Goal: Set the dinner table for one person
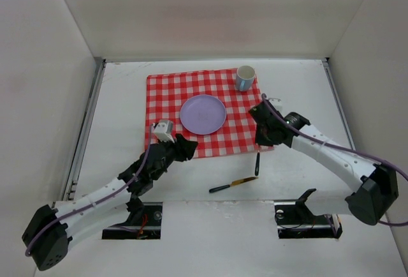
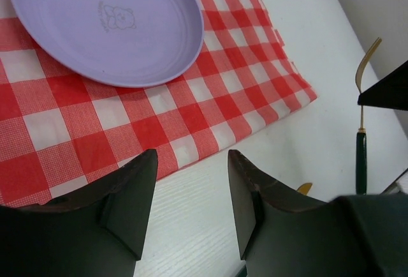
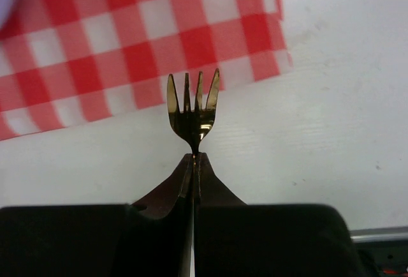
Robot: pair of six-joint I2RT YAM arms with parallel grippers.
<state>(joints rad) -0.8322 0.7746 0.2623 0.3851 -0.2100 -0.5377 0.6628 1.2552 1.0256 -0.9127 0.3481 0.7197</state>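
Observation:
A lilac plate (image 1: 203, 113) lies in the middle of a red-and-white checked cloth (image 1: 167, 95) on the white dinner table (image 1: 306, 98). A cup (image 1: 245, 78) stands at the cloth's far right corner. My right gripper (image 1: 259, 144) is shut on a gold fork with a dark handle (image 1: 257, 163) at the cloth's near right corner. The tines (image 3: 193, 108) stick out past the closed fingertips in the right wrist view, over the cloth's near edge. A gold-bladed knife (image 1: 233, 184) lies on the table near the front. My left gripper (image 1: 190, 145) is open and empty at the cloth's near edge (image 2: 191, 187).
White walls enclose the table on the left, back and right. A metal rail (image 1: 86, 124) runs along the left edge. In the left wrist view the plate (image 2: 102, 22) is far left, and the held fork (image 2: 361, 130) is on the right.

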